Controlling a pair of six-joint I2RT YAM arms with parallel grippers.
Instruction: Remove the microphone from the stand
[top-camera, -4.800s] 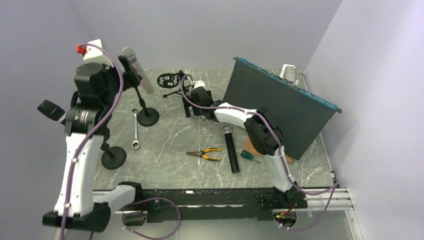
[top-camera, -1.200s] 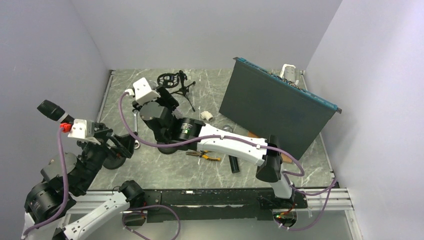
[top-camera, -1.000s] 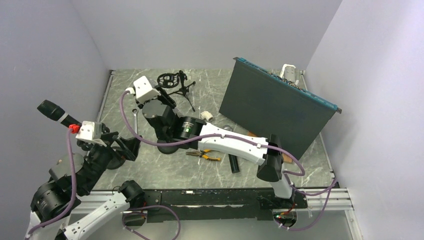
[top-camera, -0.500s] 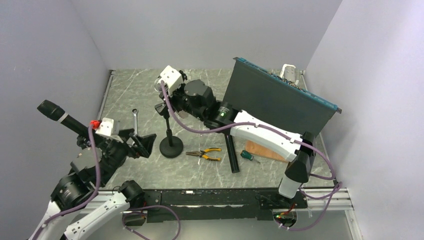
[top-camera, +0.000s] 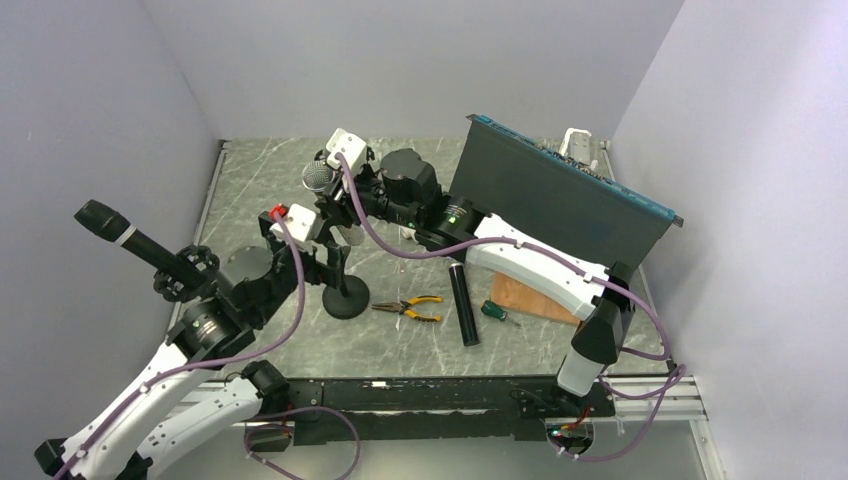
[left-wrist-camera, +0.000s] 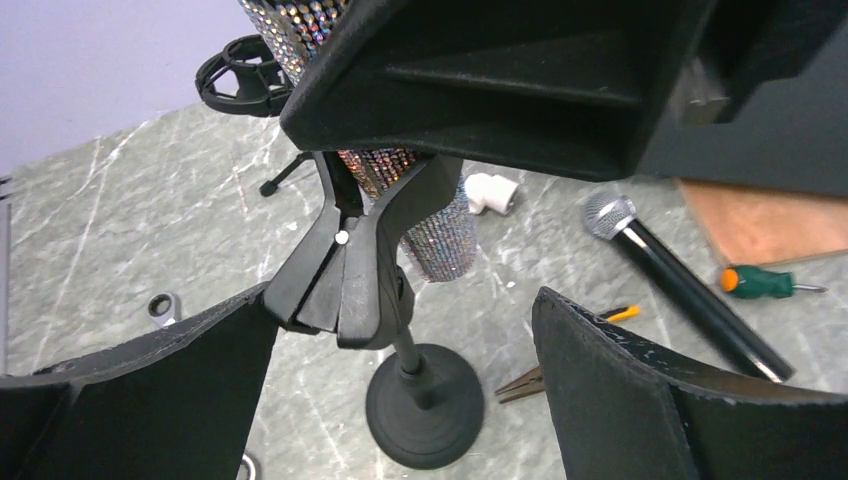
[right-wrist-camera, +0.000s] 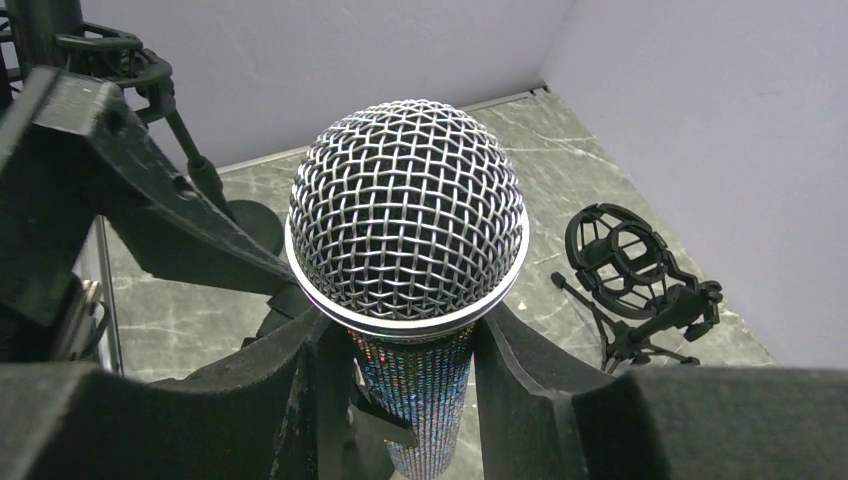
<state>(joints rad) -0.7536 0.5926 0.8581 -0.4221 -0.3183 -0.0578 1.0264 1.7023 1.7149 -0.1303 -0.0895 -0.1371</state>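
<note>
Atop the black, round-based stand (left-wrist-camera: 422, 405), the glitter-bodied, mesh-headed microphone (right-wrist-camera: 405, 215) sits in the forked clip (left-wrist-camera: 345, 270). Below the head, the right gripper (right-wrist-camera: 412, 380) clamps its body. Around the clip, the left gripper (left-wrist-camera: 400, 340) gapes wide.

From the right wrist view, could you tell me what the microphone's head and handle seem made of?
Microphone head: woven wire mesh, probably steel, dull silver with a shiny rim. Handle: coated in tiny glittering, rhinestone-like studs; the core is hidden.
</note>
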